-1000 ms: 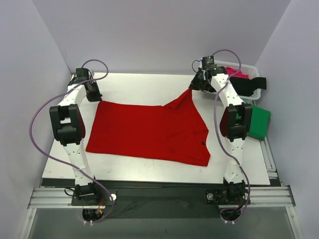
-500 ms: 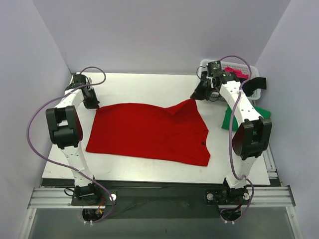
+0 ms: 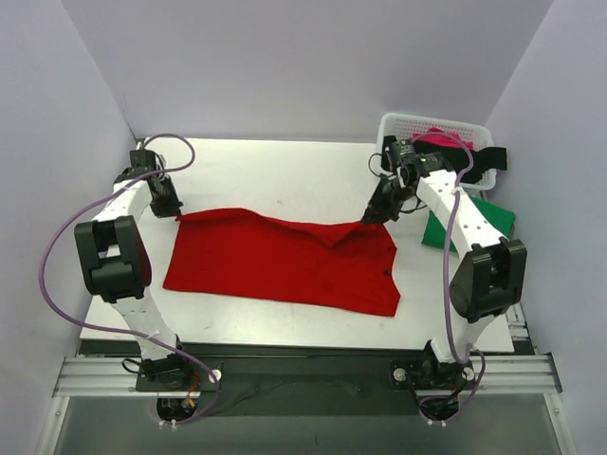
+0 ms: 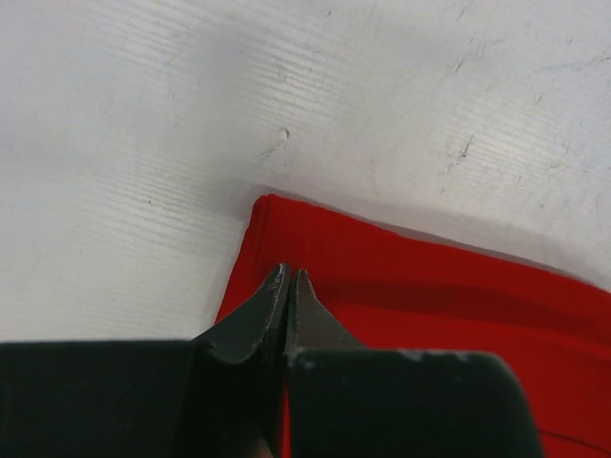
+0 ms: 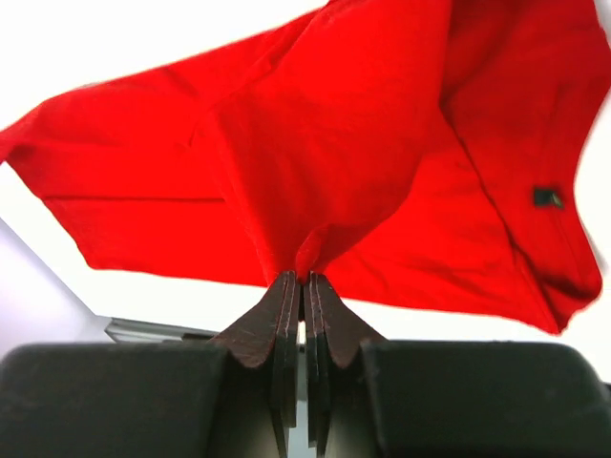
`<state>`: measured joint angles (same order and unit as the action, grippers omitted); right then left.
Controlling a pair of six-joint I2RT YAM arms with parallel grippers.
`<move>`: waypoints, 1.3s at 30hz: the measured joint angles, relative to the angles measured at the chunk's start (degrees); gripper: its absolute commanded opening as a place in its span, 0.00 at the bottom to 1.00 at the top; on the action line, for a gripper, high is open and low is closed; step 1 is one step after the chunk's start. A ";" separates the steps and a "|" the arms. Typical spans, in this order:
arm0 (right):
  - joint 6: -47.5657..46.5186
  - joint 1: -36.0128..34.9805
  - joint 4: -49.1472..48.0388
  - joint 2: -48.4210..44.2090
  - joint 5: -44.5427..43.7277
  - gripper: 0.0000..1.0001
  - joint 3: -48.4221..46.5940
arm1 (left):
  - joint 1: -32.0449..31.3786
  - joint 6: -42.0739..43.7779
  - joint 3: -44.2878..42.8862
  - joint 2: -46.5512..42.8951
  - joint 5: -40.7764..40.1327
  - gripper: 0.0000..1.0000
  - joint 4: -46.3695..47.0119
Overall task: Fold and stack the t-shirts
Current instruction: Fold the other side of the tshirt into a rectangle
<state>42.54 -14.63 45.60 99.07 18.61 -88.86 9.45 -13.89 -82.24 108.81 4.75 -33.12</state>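
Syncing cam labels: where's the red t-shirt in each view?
Top external: red t-shirt spread across the middle of the table.
Left wrist: lower right, left gripper shut on its corner.
Right wrist: fills the upper frame, bunched into the shut right gripper.
Shared landmark: white table in all three; the shirt's small dark tag shows in top and right wrist only.
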 measured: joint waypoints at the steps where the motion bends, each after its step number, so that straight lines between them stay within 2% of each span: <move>1: -0.13 -0.04 0.66 -0.79 0.09 0.00 0.42 | 0.09 0.00 0.37 -0.20 -0.07 0.00 -0.02; 11: -0.81 -0.04 4.76 -4.68 1.36 0.00 3.91 | 0.90 0.00 2.69 -1.05 -1.31 0.00 0.00; 32: -0.79 -3.02 8.50 -5.88 2.51 0.00 9.44 | 2.01 -0.33 7.87 -4.96 -3.39 0.00 -0.55; 33: -0.81 -3.15 8.57 -5.88 2.51 0.00 9.81 | 2.12 -0.46 8.07 -4.98 -3.65 0.05 -0.57; 34: -0.81 -3.32 8.63 -5.88 2.51 0.00 10.23 | 2.21 -0.52 8.31 -5.01 -3.89 0.22 -0.59; 36: -0.81 -3.48 8.90 -5.88 2.51 0.00 10.97 | 2.36 -0.79 8.96 -5.11 -4.46 0.33 -1.07; 37: -0.85 -3.52 9.05 -5.88 2.51 0.00 11.30 | 2.45 -0.90 9.40 -5.25 -4.74 0.44 -1.22; 39: -1.01 -3.87 9.18 -5.88 2.51 0.00 11.47 | 2.67 -1.18 10.29 -5.70 -5.14 0.52 -1.79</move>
<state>41.54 -18.50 54.78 93.19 21.12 -77.38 12.12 -15.07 -71.94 103.11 -0.38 -34.92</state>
